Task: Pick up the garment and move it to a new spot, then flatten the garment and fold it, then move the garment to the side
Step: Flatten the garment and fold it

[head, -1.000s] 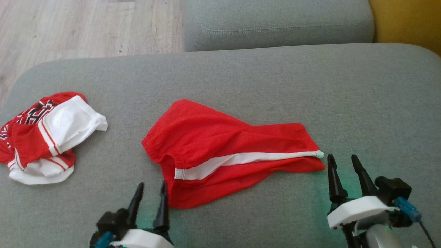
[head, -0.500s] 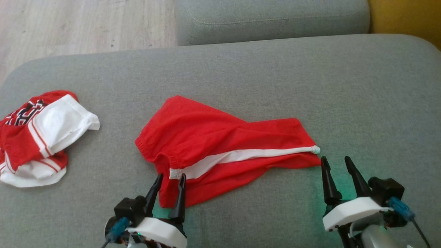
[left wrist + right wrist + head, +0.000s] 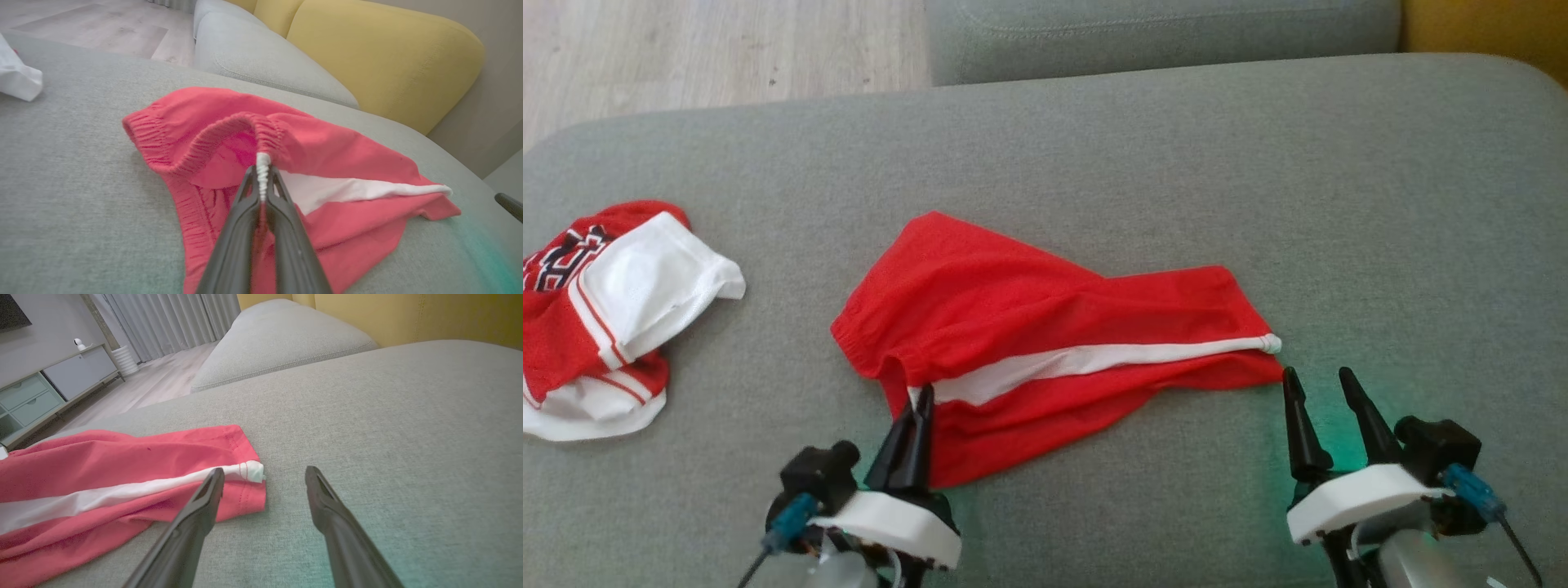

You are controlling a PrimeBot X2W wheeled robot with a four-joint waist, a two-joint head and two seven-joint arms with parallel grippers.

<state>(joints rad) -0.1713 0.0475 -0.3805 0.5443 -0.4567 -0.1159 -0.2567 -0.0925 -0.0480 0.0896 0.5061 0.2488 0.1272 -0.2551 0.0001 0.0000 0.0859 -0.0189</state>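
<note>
Lying crumpled in the middle of the grey cushion [image 3: 1176, 147], the red shorts [image 3: 1045, 318] are pinched at the waistband [image 3: 204, 136], where the white stripe [image 3: 347, 190] ends, by the left gripper [image 3: 921, 392]. The right gripper [image 3: 1316, 374] is held spread just beside the leg hem [image 3: 245, 477]. The cloth is judged light, limp and prone to sagging, so a second hold at that hem is advised.

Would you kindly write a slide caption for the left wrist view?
Left gripper pinching the red shorts at the white stripe's waistband end, on a grey sofa.
</note>
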